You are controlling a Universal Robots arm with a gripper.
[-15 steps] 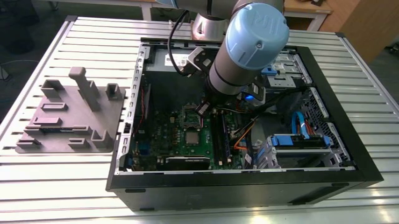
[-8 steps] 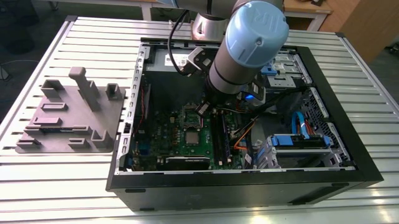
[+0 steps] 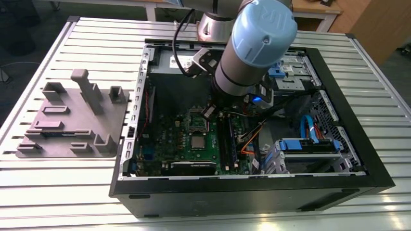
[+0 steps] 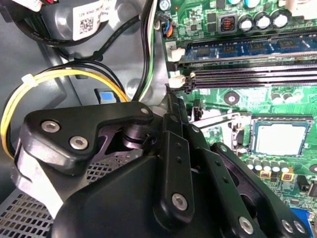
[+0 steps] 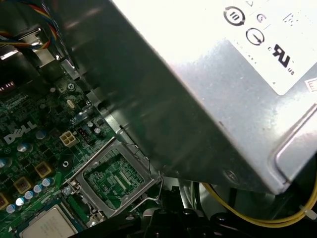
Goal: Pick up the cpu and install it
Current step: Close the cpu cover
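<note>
Centrally on the slatted metal table [image 3: 51, 192] sits an open computer case [image 3: 257, 192], and the robot arm [image 3: 257, 43] plunges into it from the upper middle of the exterior view, its blue-capped elbow high and its wrist pointing steeply down at the green motherboard [image 3: 168, 144]. A grey plate [image 3: 64, 120] of holders lies close beside the case, at the exterior view's left.

The gripper [image 3: 209, 111] hangs low over the board, just above the opened metal socket frame [image 3: 196, 122] (whether the claw is clenched or released cannot be told from these angles), and nothing is seen held in it.

The cpu [image 3: 197, 141] lies flat on the motherboard at the middle of the exterior view, just beside that frame and apparently seated in its socket; its silver top also shows in the second wrist view [image 4: 276, 138].

It is likely light, rigid and smooth-topped, with a delicate underside, so a careful pinch on two opposite edges would suit it best.
</note>
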